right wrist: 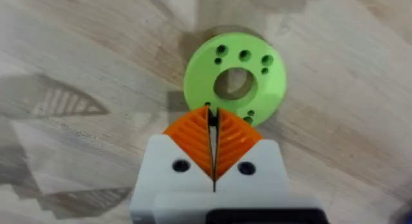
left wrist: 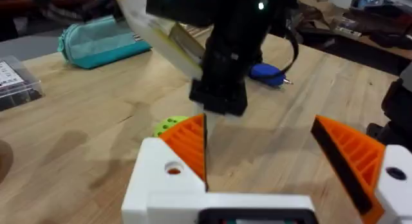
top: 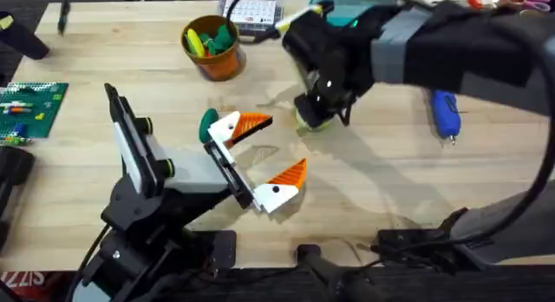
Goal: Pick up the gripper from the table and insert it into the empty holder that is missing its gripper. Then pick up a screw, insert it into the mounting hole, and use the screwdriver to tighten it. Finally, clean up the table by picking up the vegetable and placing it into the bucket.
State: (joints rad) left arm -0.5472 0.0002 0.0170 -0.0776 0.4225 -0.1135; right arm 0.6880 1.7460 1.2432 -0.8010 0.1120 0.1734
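My right gripper (right wrist: pixel 212 141) is shut, its orange pads pressed together just above a lime-green ring (right wrist: pixel 235 79) with a centre hole and several small holes. A thin dark sliver shows between the pads; I cannot tell what it is. From overhead, the right gripper (top: pixel 317 111) hangs over that ring (top: pixel 312 121) at mid-table. My left gripper (top: pixel 284 143) stands open and empty beside it, pads (left wrist: pixel 190 143) wide apart. The dark green vegetable (top: pixel 208 124) lies by the left gripper's far finger. The orange bucket (top: pixel 212 50) stands behind, the blue screwdriver (top: pixel 445 114) to the right. The loose gripper, holder and screw are out of view.
A teal pouch (top: pixel 334 7) and a clear parts box (top: pixel 251 11) lie at the back edge. A green brick board (top: pixel 30 107) sits at the far left. The bucket holds yellow and green pieces. Bare wood lies between the ring and the screwdriver (left wrist: pixel 267 73).
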